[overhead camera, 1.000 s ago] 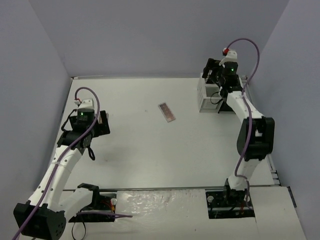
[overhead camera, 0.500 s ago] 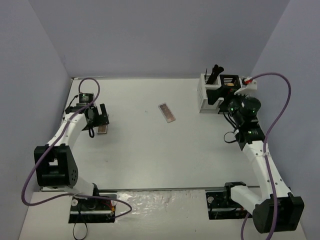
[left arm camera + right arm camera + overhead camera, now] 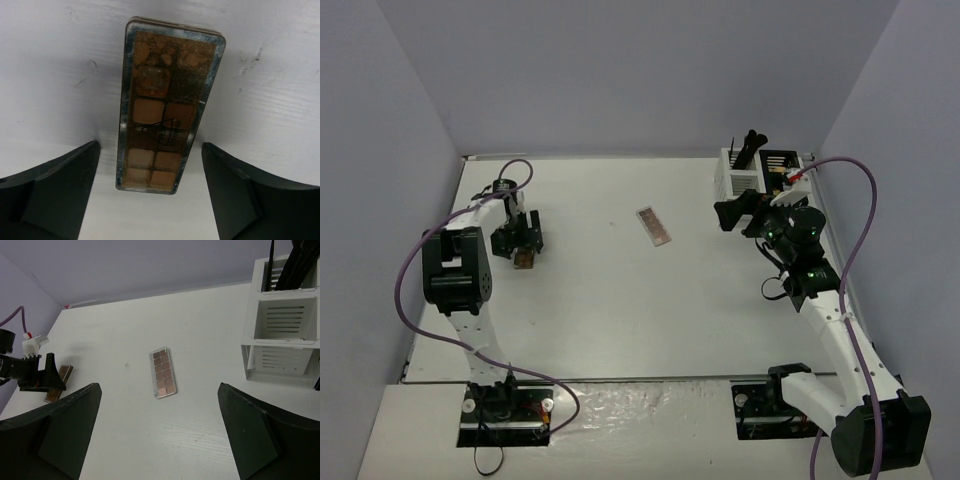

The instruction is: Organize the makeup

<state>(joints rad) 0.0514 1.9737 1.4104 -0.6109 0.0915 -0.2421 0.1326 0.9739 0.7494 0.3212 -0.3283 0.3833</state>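
1. While my left tool [image 3: 150, 150] is hanging low over the desk [image 3: 620, 320] at its far-left side, its jaws are standing apart. One is sitting on each side of the left palette [image 3: 167, 105], with bare desk showing in both gaps, so nothing is being clamped.
2. That palette is lying flat with its pans facing up and its long axis running between the jaws. I am judging that the tool is being lined up to pinch across the short width, the surest hold on so thin a case.
3. My right tool [image 3: 159, 387] is hovering near the white organizer box [image 3: 282, 335] at the far-right of the desk, its jaws spread wide with nothing between them.
4. A second palette [image 3: 163, 372] is lying alone and slightly askew mid-desk, well apart from both tools. The right wrist view is centring it, but that arm, held high and level, is likely waiting to take the left palette from my left tool.
5. Black brushes [image 3: 295, 260] are standing upright in the box's rear compartment, while the slatted compartment in front of them is appearing empty. Both palettes are waiting outside the box, so the sorting is looking unfinished.
6. I am expecting the flat case to skid on the smooth desk if the jaws are meeting it unevenly.
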